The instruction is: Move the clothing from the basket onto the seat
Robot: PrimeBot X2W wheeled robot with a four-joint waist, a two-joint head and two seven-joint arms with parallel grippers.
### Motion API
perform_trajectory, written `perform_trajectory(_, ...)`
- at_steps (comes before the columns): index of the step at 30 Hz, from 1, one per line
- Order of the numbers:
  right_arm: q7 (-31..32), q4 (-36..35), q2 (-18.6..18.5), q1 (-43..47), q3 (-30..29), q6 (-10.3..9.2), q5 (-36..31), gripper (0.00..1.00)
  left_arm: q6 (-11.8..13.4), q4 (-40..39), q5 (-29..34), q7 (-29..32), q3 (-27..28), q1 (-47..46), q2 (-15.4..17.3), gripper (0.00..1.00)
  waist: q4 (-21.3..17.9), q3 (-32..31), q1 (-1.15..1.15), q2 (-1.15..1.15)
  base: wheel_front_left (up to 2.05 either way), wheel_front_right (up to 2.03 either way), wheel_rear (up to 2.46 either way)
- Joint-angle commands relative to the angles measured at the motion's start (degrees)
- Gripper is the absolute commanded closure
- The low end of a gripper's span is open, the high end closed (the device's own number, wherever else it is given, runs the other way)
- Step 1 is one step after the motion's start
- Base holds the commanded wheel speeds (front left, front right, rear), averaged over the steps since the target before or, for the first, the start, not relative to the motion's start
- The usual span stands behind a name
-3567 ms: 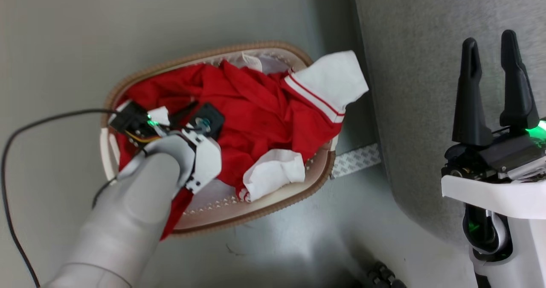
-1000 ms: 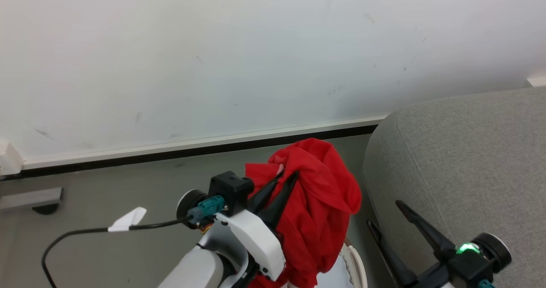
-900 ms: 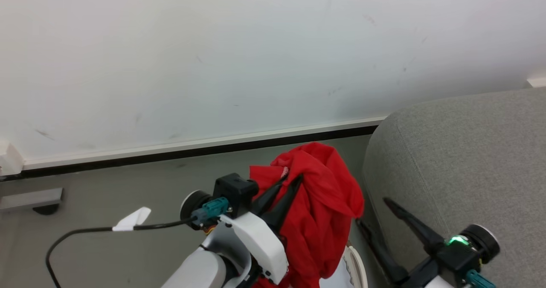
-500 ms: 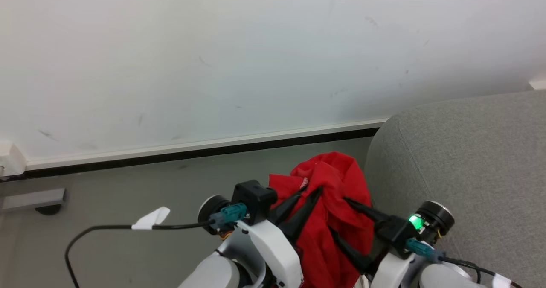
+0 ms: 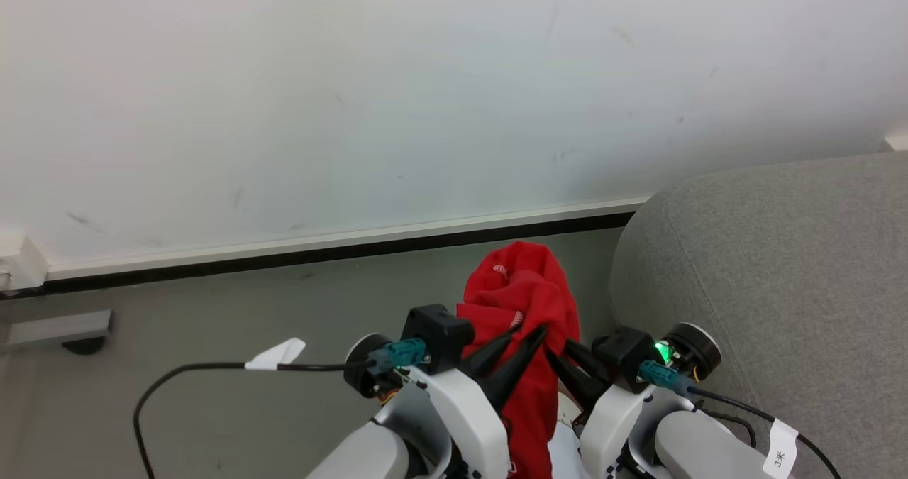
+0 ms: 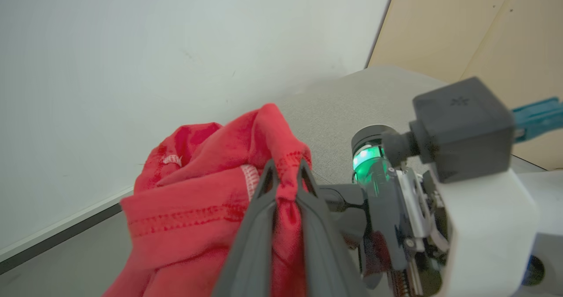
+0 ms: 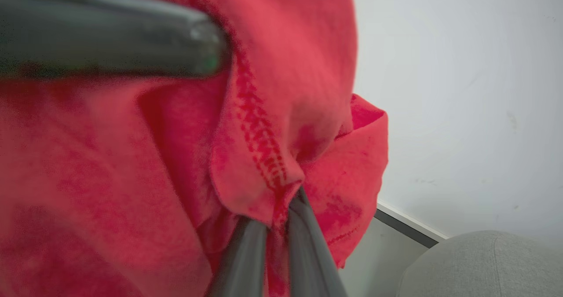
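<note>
Head view: transfer step, mid-carry. L gripper (image 5: 528,333) & R gripper (image 5: 560,351) are both pinched nearly shut on the clothing (image 5: 525,287), each w/ a fold of hem in its grip, clear in both wrist views. It hangs bunched at lower centre of frame, above the floor (image 5: 213,309), just left of the seat (image 5: 780,273), not on it yet. Next, prob: swing right over the seat, lower, then release. Fabric: bright red, soft, crumpled, stitched hems showing.

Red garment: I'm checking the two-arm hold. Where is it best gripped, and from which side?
Probably the stitched hem near the bunched top of the red garment, from the seat side, opposite the left tool; the rest hangs limp. The right tool pinches there.
</note>
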Motion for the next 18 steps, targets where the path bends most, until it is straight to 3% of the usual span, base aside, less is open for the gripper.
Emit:
perform_trajectory(1, -0.66, 0.5, 0.07, -0.72, -0.07, -0.12, 1.08, 1.0, 0.21, 0.49, -0.38, -0.67, 0.39, -0.68, 0.46, 1.0, -0.17, 0.08, 0.0, 0.0, 0.0, 0.0, 0.0)
perform_trajectory(18, -1.03, -2.33, -3.08, 0.74, -3.75, -0.12, 3.94, 1.0, 1.26, 7.56, -0.71, -4.67, 1.24, -0.55, 0.48, 1.0, -1.56, 0.92, 0.0, 0.0, 0.0, 0.0, 0.0)
